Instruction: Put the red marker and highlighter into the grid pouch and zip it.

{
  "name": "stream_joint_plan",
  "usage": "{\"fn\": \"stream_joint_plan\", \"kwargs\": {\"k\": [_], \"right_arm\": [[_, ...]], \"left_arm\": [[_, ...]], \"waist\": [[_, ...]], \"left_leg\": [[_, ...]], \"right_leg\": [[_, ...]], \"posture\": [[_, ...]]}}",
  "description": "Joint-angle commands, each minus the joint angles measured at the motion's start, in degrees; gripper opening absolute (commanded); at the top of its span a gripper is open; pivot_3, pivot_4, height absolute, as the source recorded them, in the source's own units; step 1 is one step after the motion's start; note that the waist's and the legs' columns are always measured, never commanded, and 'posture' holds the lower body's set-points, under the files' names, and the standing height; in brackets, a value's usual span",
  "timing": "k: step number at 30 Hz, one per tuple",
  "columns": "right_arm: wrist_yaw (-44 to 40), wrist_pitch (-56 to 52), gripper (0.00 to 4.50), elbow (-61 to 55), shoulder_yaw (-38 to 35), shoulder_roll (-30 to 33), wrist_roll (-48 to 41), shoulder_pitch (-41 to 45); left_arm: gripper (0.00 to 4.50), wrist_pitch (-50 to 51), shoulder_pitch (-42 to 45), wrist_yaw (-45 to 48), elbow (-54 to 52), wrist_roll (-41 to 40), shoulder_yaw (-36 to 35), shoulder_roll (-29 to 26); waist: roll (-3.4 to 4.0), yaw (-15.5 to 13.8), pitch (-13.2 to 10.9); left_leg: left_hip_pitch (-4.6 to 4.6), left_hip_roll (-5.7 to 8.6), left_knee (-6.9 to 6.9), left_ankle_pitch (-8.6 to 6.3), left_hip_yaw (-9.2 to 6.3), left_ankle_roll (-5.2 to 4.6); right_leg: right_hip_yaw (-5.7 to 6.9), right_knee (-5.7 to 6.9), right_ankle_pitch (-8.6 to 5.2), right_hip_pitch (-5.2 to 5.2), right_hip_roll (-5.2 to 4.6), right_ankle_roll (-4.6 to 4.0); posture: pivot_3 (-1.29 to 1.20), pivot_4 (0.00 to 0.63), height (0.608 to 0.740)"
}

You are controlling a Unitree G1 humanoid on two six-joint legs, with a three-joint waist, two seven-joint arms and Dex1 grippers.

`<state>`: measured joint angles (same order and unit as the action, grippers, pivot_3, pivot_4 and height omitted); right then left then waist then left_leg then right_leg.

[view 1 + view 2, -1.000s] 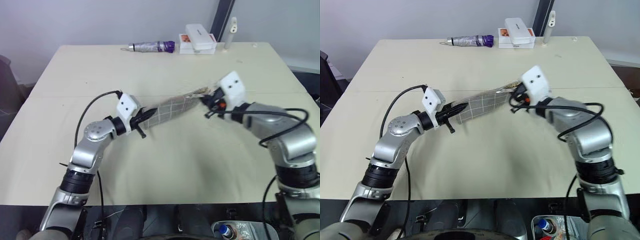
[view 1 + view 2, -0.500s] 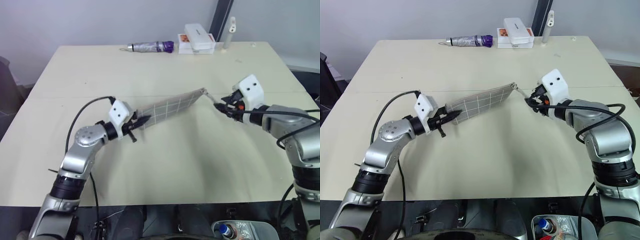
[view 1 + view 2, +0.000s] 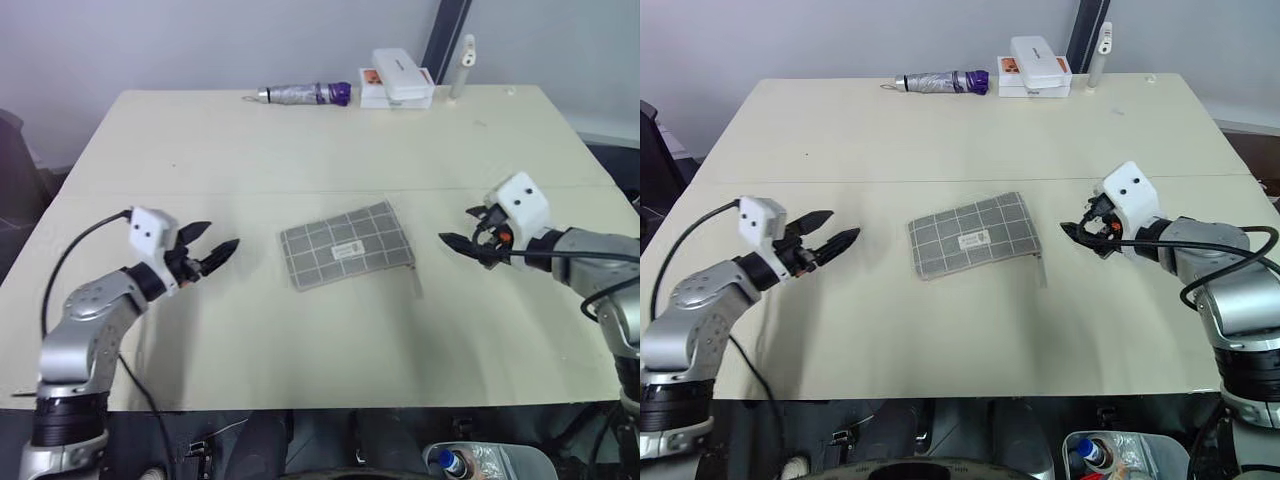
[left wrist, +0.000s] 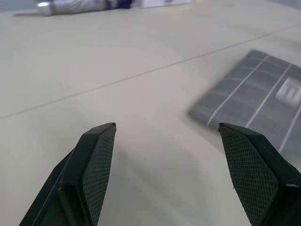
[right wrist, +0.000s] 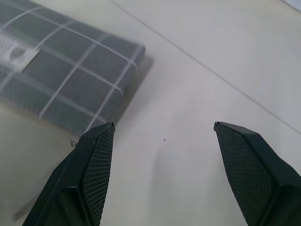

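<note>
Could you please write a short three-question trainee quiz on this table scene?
1. True or false: the grid pouch lies flat on the table, touched by neither gripper.
2. The left gripper and right gripper are: A) both open and empty, B) both shut on the pouch, C) one open, one shut.
3. Fill in: the purple-capped tube lies at the table's ___ edge.

Key: 1 true; 2 A; 3 far.

Two head cameras look forward and down from above over the counter [image 3: 300, 130], sharing nearly the whole scene. Each wrist camera sits low and close, facing the grid pouch [image 3: 973, 235] at the counter's centre from 9 and 3 o'clock.
</note>
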<state>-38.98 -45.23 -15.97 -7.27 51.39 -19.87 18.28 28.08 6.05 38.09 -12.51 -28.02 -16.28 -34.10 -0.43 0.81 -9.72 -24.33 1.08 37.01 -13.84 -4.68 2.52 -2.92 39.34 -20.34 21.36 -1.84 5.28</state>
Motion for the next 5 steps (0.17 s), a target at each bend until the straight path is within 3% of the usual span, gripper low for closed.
{"fn": "stream_joint_plan", "kwargs": {"k": [1, 5], "right_arm": [[-1.0, 2.7, 3.48, 0.6, -2.1, 1.0, 0.5, 0.6], [-2.3, 4.1, 3.48, 0.8, -1.9, 0.3, 0.2, -0.2]], "left_arm": [[3.66, 0.5, -1.3, -1.7, -2.9, 0.0, -2.3, -1.0], [3.66, 1.9, -3.3, -2.0, -4.7, -1.0, -2.8, -1.6]], "waist": [[0.0, 0.0, 0.0], [0.0, -0.1, 0.0]], "left_leg": [[0.0, 0.0, 0.0, 0.0, 0.0, 0.0], [0.0, 0.01, 0.01, 0.0, 0.0, 0.0]], "right_leg": [[0.0, 0.0, 0.0, 0.0, 0.0, 0.0], [0.0, 0.0, 0.0, -0.01, -0.04, 0.0]], "posture": [[0.0, 0.15, 0.74], [0.0, 0.15, 0.74]]}}
